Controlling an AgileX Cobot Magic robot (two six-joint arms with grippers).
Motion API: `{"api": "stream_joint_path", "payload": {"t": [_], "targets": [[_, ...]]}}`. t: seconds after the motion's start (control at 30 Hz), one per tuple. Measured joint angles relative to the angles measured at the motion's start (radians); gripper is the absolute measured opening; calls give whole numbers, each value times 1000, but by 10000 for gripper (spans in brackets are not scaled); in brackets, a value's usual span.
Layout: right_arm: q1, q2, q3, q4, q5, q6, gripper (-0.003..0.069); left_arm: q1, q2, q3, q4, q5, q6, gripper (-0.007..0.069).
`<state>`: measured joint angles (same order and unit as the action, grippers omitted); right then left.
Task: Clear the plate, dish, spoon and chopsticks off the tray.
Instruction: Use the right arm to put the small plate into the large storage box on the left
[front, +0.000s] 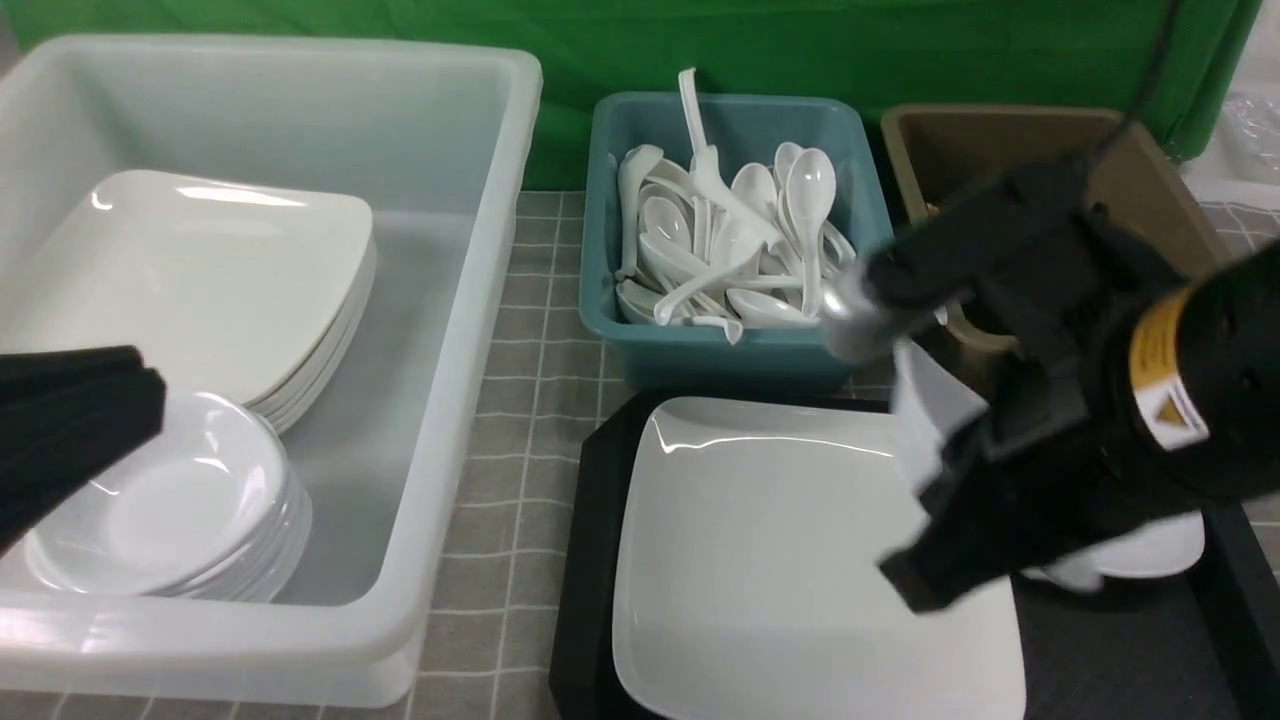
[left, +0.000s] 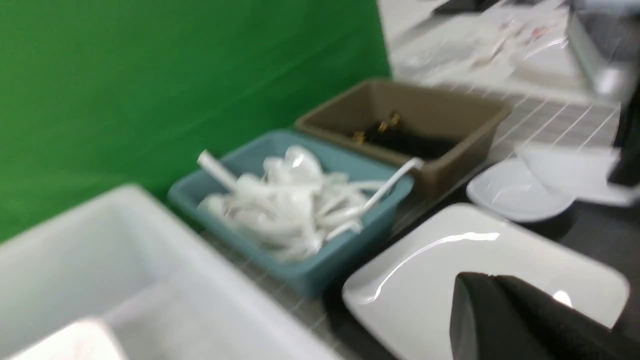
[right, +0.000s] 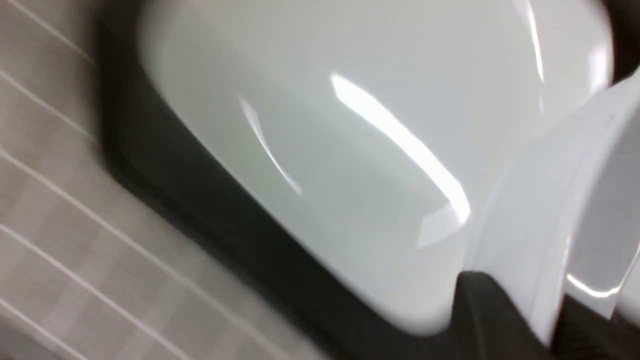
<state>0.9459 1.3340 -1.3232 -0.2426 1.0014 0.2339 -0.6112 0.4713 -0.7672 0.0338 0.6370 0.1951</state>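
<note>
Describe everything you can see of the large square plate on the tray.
The plate is large, square with rounded corners and a shallow raised rim, glossy white like glazed ceramic or melamine. It looks empty and lies flat, right way up, on the black tray, filling much of its left part. A small dish, pinched in the right gripper's jaws, hangs near its far right corner; contact there cannot be told.

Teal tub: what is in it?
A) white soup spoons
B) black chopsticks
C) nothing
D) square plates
A: the teal tub is heaped with white soup spoons, while the square plates are stacked in the big white tub and the dark sticks with gold ends lie in the brown tub.
</note>
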Motion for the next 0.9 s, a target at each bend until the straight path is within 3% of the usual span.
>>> {"api": "stream_joint_path", "payload": {"t": [0.07, 0.13, 0.27, 0.37, 0.53, 0.77, 0.83, 0.9], "targets": [[45, 48, -91, 2, -72, -60, 63, 0, -13, -22, 117, 72, -102, 20], [106, 184, -273, 14, -176, -200, 63, 0, -57, -53, 324, 201, -259, 20], [160, 389, -496, 59, -236, -348, 63, 0, -156, -75, 446, 298, -371, 20], [197, 587, -710, 92, -236, -448, 63, 0, -249, -78, 463, 358, -393, 20], [218, 820, -964, 117, -194, -512, 63, 0, -342, -79, 446, 404, -403, 20], [220, 1028, -1105, 116, -187, -541, 81, 0, -369, -80, 384, 412, -387, 20], [221, 1047, -1108, 114, -187, -541, 109, 0, -369, -80, 371, 411, -372, 20], [222, 1060, -1112, 115, -189, -541, 201, 0, -369, -80, 360, 407, -352, 20]]}}
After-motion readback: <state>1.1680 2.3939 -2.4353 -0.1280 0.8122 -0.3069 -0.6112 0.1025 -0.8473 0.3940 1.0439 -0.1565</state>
